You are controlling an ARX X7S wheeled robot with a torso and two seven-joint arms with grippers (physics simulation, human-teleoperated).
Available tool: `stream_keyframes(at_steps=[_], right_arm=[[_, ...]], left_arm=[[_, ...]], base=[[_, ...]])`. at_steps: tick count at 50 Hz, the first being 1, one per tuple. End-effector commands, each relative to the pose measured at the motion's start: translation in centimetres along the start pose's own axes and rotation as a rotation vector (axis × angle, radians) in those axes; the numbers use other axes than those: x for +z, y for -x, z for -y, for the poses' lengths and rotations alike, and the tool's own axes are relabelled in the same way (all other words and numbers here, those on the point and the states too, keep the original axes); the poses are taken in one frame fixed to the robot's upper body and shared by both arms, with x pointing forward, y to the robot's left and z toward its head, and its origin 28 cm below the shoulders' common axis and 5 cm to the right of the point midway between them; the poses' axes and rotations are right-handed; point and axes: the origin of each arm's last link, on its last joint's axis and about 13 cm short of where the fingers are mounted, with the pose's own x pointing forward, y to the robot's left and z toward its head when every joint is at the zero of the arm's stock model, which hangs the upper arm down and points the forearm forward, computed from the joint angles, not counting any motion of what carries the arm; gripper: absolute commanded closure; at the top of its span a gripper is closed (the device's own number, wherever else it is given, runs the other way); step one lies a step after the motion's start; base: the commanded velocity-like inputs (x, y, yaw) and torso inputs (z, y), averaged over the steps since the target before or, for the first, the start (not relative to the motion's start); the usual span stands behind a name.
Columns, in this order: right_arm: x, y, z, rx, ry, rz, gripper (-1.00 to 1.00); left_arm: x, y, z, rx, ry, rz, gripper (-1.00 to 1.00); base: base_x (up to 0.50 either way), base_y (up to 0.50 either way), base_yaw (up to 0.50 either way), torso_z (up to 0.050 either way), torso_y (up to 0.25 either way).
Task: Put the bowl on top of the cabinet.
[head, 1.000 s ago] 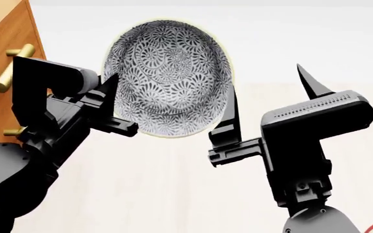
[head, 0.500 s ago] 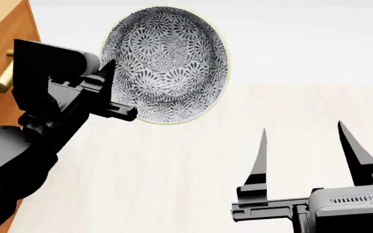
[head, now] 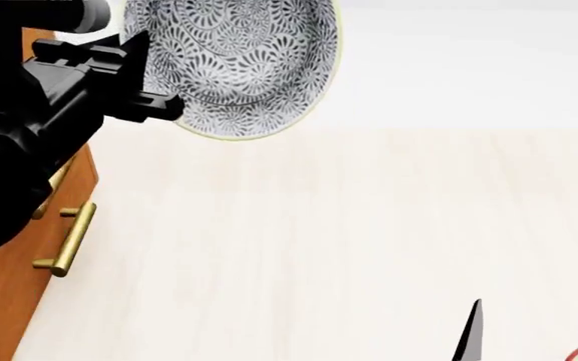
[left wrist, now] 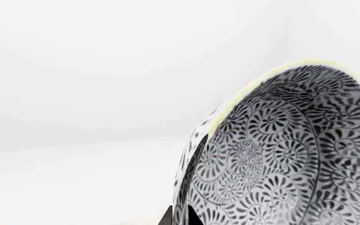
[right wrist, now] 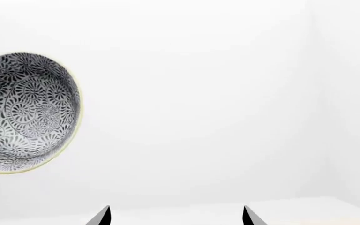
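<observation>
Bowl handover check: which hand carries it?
The left hand, gripping the bowl by its rim beside the cabinet; the right hand hangs low, open and empty.

Head camera looks down; both wrist cameras share the bowl (left wrist: 280,154), left closest.

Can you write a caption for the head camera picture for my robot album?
Left claw lifts the flowery bowl beside the wooden cabinet.

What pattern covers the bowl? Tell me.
Dense grey-black floral swirls on white; clearest in the left wrist view: bowl.
</observation>
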Motion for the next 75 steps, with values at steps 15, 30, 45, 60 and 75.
stream_keyframes(at_steps=[15, 30, 45, 60, 75], right_arm=[[0.2, 1.4, 0.1, -0.028, -0.049, 0.009, -1.00], [0.1, 1.6, -0.3, 0.001, -0.061, 0.010, -1.00], [-0.1, 1.6, -0.2, -0.005, -0.064, 0.005, -1.00], [-0.1, 1.7, -0.1, -0.009, -0.067, 0.004, -1.00], [-0.2, 1.8, -0.1, -0.014, -0.064, 0.003, -1.00]], left_arm=[[5.2, 0.3, -0.9, 0.009, 0.151, -0.088, 1.00], [8.7, -0.9, -2.8, 0.114, 0.229, -0.096, 1.00], [10.8, -0.7, -3.8, 0.225, 0.289, -0.053, 1.00], [12.1, 0.0, -5.1, 0.350, 0.353, 0.034, 1.00], [12.5, 0.5, -6.6, 0.462, 0.419, 0.082, 1.00]], base=[[0.00, 0.00, 0.00, 0.000, 0.001], [0.00, 0.00, 0.00, 0.000, 0.000], [0.00, 0.00, 0.00, 0.001, 0.001], [0.00, 0.00, 0.00, 0.000, 0.001], [0.00, 0.00, 0.00, 0.000, 0.000]])
